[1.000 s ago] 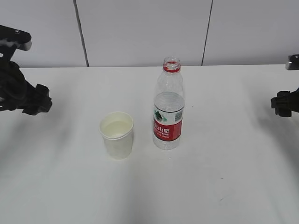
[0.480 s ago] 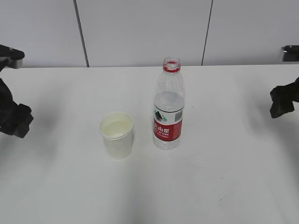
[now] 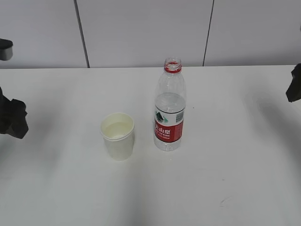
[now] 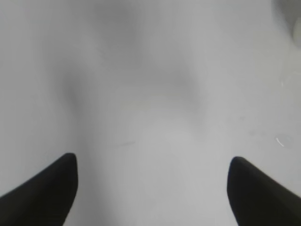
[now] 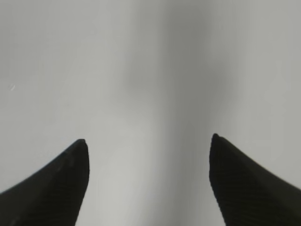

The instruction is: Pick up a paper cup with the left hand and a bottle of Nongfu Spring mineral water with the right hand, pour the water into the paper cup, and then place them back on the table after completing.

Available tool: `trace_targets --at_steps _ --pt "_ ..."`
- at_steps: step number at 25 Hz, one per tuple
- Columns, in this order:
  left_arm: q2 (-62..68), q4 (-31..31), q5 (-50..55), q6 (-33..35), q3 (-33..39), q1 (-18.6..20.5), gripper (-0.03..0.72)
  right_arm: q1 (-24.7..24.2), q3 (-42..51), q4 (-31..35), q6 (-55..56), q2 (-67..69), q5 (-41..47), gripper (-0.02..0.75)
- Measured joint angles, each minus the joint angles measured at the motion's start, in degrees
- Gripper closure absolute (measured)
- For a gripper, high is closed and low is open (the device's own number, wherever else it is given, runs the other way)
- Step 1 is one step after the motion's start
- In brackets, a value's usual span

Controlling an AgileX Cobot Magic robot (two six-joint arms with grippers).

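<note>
Even, bright light — soft grey shadows on the table [image 3: 225, 179], both wrist views blurred.

Left claw [image 4: 151, 162] w/ both black fingertips [image 4: 44, 188] showing at bottom corners, spread wide apart, nothing btwn them. Below: plain white desk [image 4: 150, 84], soft grey shadows across it, a few faint marks on the right side. Blurred pale shape at top-right corner, can't tell what.
</note>
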Motion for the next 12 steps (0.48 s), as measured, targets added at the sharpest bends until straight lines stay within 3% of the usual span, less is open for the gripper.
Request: trace_targets --at_steps 5,12 --pt "-5.8 -1.4 0.6 1.6 1.4 0.0 0.099 0.0 3.4 4.0 -2.0 -5.0 2.1 0.148" --pt "-16.8 -5.2 2.1 2.6 10.5 0.0 0.099 0.0 14.2 6.7 -4.3 -15.8 2.9 0.148"
